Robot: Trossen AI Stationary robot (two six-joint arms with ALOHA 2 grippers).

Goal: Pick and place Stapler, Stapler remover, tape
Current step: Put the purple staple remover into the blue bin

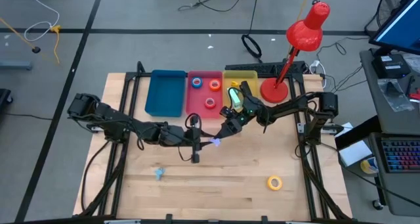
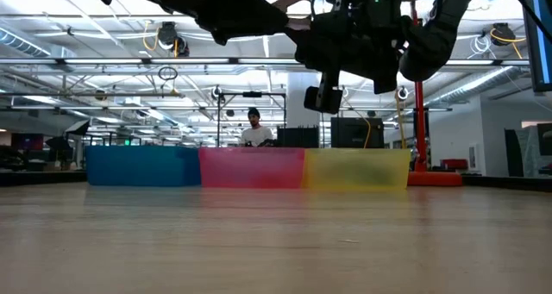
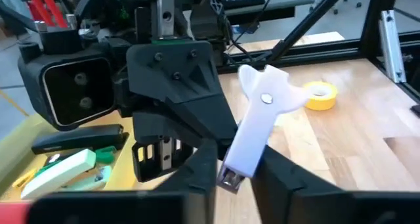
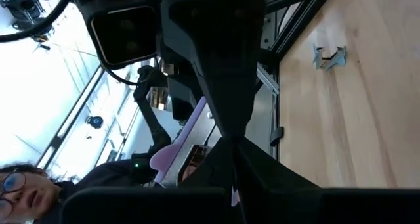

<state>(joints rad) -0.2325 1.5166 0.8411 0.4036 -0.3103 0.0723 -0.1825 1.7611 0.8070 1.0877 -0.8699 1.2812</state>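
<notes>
Lamp (image 1: 298,46) stands beside the yellow tray (image 1: 246,75), behind both arms

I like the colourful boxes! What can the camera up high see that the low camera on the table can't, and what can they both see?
Only the high view shows the tape rolls inside the pink bin, the yellow tape roll and the small blue stapler remover on the table. Only the low view shows a person far behind. Both show the blue bin, the pink and yellow bins and the red lamp.

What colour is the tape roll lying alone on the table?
Yellow tape roll, clearest in the high view.
</notes>
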